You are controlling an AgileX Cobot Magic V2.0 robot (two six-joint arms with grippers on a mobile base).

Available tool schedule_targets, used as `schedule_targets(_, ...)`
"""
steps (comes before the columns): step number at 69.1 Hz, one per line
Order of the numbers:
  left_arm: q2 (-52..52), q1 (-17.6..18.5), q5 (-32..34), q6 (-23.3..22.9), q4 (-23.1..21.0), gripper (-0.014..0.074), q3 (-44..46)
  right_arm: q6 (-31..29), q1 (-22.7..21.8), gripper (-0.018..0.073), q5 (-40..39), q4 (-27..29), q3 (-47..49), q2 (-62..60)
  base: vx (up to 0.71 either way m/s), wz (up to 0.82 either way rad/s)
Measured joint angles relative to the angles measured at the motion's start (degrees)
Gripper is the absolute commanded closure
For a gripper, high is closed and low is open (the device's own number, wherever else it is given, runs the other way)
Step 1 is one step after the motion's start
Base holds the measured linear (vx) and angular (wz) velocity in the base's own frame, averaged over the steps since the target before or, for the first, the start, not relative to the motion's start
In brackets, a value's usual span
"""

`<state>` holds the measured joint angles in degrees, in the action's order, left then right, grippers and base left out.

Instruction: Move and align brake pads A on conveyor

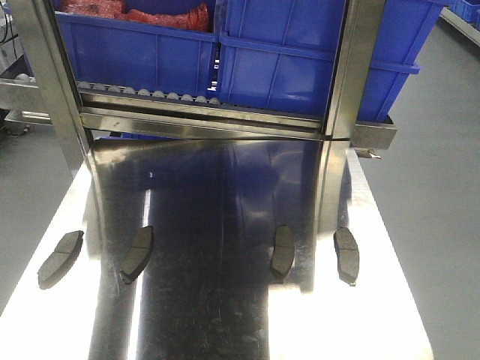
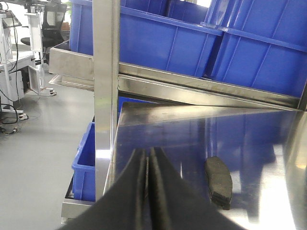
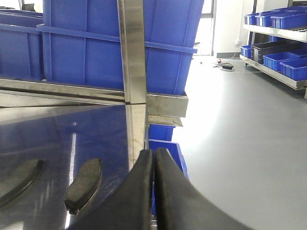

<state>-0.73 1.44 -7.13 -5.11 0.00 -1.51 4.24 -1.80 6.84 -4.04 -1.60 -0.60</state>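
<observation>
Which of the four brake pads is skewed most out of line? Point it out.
The far-left brake pad, nearest the steel table's left edge. It lies clearly diagonal; the other three run closer to straight.

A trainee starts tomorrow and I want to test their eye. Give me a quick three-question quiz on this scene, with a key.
1. How many brake pads lie on the steel table?
2. True or false: the left tool is holding a pad.
3. The right tool is: A) open, B) shut and empty, C) shut on a pad.

Key: 1) four; 2) false, it is shut on nothing; 3) B.
</observation>
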Motion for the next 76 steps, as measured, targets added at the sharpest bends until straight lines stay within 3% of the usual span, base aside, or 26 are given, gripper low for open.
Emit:
schedule_targets(59,0.0,0.0,0.83,-0.58,-0.73,0.0603,0.15,0.0,0.0,0.0571,0.0,0.0,0.0,0.0,0.0,0.0)
schedule_targets(76,2.7,0.0,-1.34,-0.81,-0.7,0.0603,12.32,0.0,0.0,0.0571,0.0,0.0,0.0,0.0,0.0,0.0)
